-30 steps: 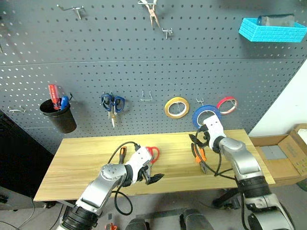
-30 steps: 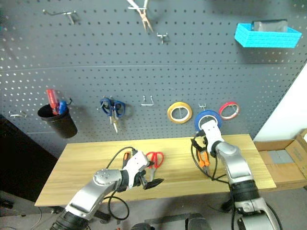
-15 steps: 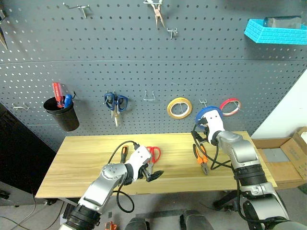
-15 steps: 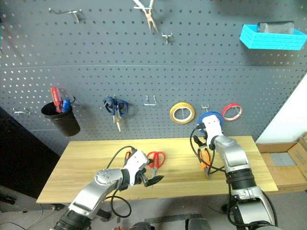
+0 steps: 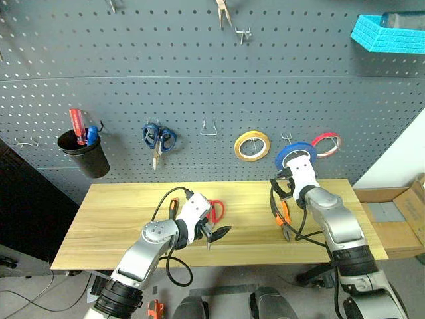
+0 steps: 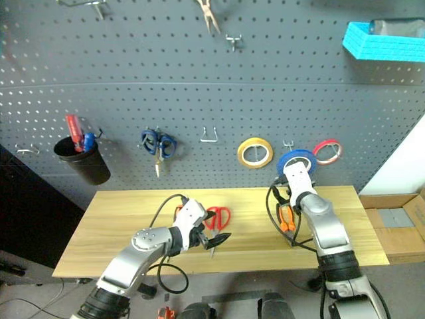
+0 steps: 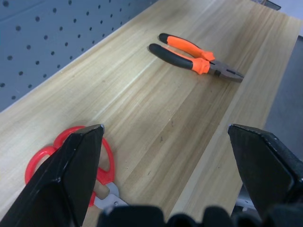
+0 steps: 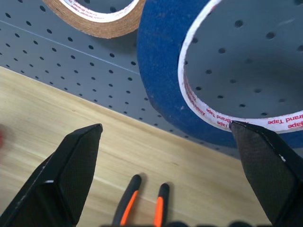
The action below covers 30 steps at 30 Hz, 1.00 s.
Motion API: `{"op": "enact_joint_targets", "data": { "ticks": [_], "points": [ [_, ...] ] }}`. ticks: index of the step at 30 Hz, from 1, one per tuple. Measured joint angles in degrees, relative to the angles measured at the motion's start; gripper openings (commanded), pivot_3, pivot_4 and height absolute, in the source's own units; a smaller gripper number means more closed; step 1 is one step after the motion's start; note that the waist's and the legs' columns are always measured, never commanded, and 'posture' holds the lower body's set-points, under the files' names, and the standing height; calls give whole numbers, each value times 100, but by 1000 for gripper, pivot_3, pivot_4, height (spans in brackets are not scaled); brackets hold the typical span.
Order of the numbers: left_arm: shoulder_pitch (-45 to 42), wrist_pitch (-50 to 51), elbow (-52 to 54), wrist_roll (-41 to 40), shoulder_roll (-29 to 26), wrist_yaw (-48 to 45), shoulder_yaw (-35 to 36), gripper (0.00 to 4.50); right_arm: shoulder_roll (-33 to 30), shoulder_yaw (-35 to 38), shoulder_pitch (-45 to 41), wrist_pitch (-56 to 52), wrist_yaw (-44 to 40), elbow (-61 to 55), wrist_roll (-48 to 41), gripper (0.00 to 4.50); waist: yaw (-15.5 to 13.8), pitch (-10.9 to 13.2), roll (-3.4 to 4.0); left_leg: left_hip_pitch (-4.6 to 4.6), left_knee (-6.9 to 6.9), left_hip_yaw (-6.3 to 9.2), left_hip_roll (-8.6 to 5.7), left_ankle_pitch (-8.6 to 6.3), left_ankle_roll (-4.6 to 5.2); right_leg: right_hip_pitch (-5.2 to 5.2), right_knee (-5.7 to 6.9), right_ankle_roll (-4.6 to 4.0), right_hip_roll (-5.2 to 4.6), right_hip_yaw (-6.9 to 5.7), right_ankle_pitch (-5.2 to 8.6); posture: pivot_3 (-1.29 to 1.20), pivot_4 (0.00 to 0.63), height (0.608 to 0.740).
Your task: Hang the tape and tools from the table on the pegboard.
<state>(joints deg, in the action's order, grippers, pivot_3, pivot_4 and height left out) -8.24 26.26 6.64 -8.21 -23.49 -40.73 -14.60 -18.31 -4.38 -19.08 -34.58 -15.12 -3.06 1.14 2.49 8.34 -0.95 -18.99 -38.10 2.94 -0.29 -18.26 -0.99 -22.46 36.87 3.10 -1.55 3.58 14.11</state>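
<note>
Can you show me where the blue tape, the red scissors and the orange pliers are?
blue tape point(image 8: 161, 90), right wrist view, on its blue side.
red scissors point(image 7: 45, 153), left wrist view, on a handle loop.
orange pliers point(image 7: 189, 47), left wrist view, on a handle.

Left half of the surface point(image 5: 113, 219) bare. Red scissors point(image 5: 214, 211) and pliers point(image 5: 283, 216) lie mid-surface, open wood between them. Bare hook point(image 5: 208, 129) between blue scissors point(image 5: 158, 139) and yellow tape point(image 5: 252, 145).

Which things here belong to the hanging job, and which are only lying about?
Job: blue tape on its hook, red scissors, orange pliers, table, pegboard.

Lying about: yellow tape, red tape, blue scissors, black cup, blue bin.
</note>
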Motion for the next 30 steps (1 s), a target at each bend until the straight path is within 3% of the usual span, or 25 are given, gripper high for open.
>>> {"op": "enact_joint_targets", "data": {
  "ticks": [3, 10, 22, 30],
  "points": [
    [-3, 47, 17, -73, 4, -19, 2, 4500, -94, -9, 289, 180, -55, -350, 9, 4456, 17, 26, -1, -24, 14, 1, -1, -3, -5, -31, 2, -2, -7, -3, 4, -73, 158, 740],
    [8, 91, 190, -101, -101, -247, -1, 4500, -55, -2, 936, -82, -122, -1532, -81, 4456, 67, 32, 3, -179, 5, 13, -7, -3, -17, -181, 12, -6, -51, -7, 3, -88, 155, 740],
    [35, 110, 236, -104, -118, -271, -1, 4500, -14, 11, 1377, -711, -124, -2224, -81, 4456, 74, 36, 8, -179, 3, 17, -20, -4, -14, -173, 9, -5, -46, -34, 3, -84, 149, 740],
    [90, 122, 389, -71, -295, -448, -98, 4500, 420, 92, 980, -2155, 148, -1406, -153, 4456, 94, 40, 14, -170, 0, 16, -17, -3, -13, -170, 21, -6, -39, -34, 2, -56, 155, 740]
  ]
}}
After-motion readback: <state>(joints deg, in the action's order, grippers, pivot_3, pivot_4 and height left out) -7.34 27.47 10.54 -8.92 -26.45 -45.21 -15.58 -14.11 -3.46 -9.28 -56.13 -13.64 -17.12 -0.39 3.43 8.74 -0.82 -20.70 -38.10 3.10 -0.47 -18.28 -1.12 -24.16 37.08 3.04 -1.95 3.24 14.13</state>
